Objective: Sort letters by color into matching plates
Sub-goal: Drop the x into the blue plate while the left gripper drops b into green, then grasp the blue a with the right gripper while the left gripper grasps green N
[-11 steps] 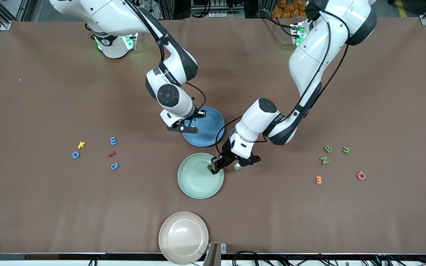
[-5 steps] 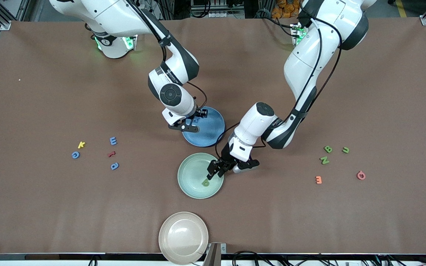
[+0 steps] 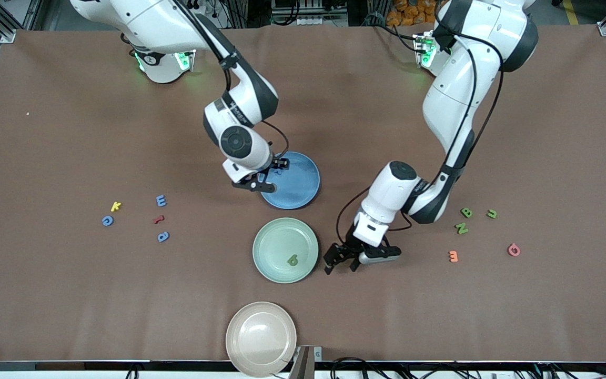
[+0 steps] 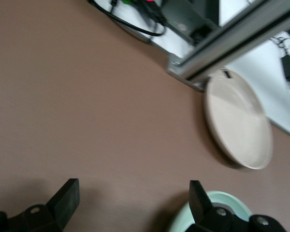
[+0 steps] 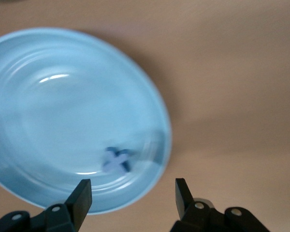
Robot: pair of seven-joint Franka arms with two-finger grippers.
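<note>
Ok, left pincer (image 3: 341, 260) is over bare tabletop (image 3: 440, 316) just off the green plate (image 3: 274, 237) rim, roughly 3 o'clock of it in front view. Jaws spread wide, nothing between them; left wrist view shows both fingertips (image 4: 67, 193) apart w/ brown cloth between, green plate edge (image 4: 232, 200) by one tip, beige plate (image 4: 239, 121) further out near the tabletop edge.

Right pincer (image 3: 269, 176) sits at the blue plate (image 3: 303, 184), over its rim on the right-arm side, ~9 o'clock. Jaws apart, empty. Right wrist view: blue plate (image 5: 48, 121) under the cam w/ a small blue letter (image 5: 117, 160) lying in it close to the rim, between and just ahead of the fingertips (image 5: 82, 193), not touched.

Green plate is nearer the front cam than blue, ~6 o'clock of it. One green letter (image 3: 293, 259) lies inside, ~5 o'clock of plate centre.

Beige plate (image 3: 261, 331) at the near tabletop edge, 6 o'clock of green.

Loose letters, right-arm end: yellow K (image 3: 116, 206), blue E (image 3: 161, 200), red piece (image 3: 159, 219), two more blue (image 3: 107, 220) (image 3: 163, 237).

Left-arm end: green B (image 3: 466, 212), green N (image 3: 461, 228), green J-ish (image 3: 492, 213), orange E (image 3: 453, 256), pink piece (image 3: 514, 249). All flat on the tabletop, well apart from the plates.
</note>
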